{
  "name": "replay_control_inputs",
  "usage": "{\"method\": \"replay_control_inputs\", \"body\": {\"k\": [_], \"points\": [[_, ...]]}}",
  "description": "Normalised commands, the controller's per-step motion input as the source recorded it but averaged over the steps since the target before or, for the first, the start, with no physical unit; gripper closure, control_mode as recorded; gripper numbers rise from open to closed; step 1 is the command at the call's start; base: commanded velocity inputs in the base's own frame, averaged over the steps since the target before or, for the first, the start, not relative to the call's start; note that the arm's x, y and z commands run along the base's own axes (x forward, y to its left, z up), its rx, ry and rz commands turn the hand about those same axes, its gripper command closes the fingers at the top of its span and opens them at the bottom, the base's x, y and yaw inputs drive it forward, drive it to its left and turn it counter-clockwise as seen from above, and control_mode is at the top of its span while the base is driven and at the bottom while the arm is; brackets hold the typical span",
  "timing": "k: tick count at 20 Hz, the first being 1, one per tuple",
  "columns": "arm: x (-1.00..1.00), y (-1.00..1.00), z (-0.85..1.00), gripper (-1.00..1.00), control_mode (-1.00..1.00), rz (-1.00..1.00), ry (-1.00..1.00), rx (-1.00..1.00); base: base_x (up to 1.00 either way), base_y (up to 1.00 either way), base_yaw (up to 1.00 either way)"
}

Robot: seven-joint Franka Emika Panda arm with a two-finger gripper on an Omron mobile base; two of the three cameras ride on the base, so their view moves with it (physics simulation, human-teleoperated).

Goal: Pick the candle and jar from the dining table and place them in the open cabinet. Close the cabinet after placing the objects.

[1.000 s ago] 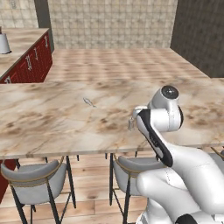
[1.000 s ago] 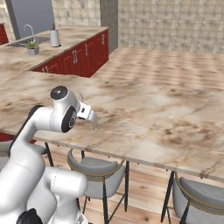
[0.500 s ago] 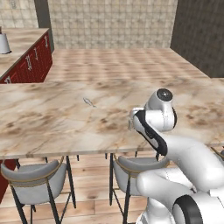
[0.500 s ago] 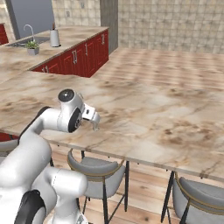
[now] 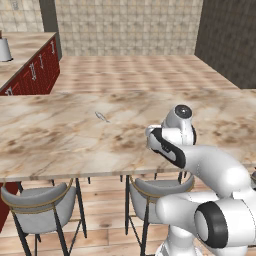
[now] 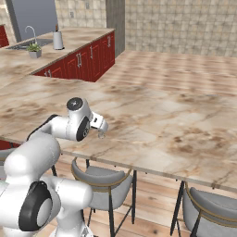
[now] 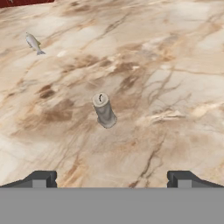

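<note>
Swinging forward over the dining table (image 5: 60, 145) since the earlier frames, the gripper (image 7: 109, 178) now hangs with jaws wide apart, empty, above the candle (image 7: 104, 110) standing upright near the table's edge. Farther off lies a small silvery fish (image 7: 33, 43). Nothing is picked yet; both placements and closing the cabinet remain.

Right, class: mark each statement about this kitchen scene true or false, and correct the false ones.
1. The candle stands upright on the dining table. True.
2. The gripper holds the candle. False: its jaws are wide open, and the candle stands clear ahead of them.
3. A small silvery fish lies on the table, apart from the candle. True.
4. The chairs are tipped over. False: they stand upright, tucked under the table edge.
</note>
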Motion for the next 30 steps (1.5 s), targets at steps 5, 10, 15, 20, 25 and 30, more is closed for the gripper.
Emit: {"method": "replay_control_inputs", "body": {"k": [5, 10, 15, 20, 25, 30], "points": [[0.15, 0.00, -0.15, -1.00, -1.00, 0.00, 0.00, 0.02, 0.00, 0.00, 0.00], [0.11, 0.00, -0.12, -1.00, -1.00, 0.00, 0.00, 0.00, 0.00, 0.00, 0.00], [0.10, 0.00, -0.11, -1.00, -1.00, 0.00, 0.00, 0.00, 0.00, 0.00, 0.00], [0.05, 0.00, -0.03, -1.00, -1.00, 0.00, 0.02, 0.00, 0.00, 0.00, 0.00], [0.04, 0.01, -0.03, -1.00, -1.00, 0.00, 0.01, 0.00, 0.00, 0.00, 0.00], [0.12, 0.08, -0.05, -1.00, -1.00, 0.00, 0.00, 0.00, 0.00, 0.00, 0.00]]}}
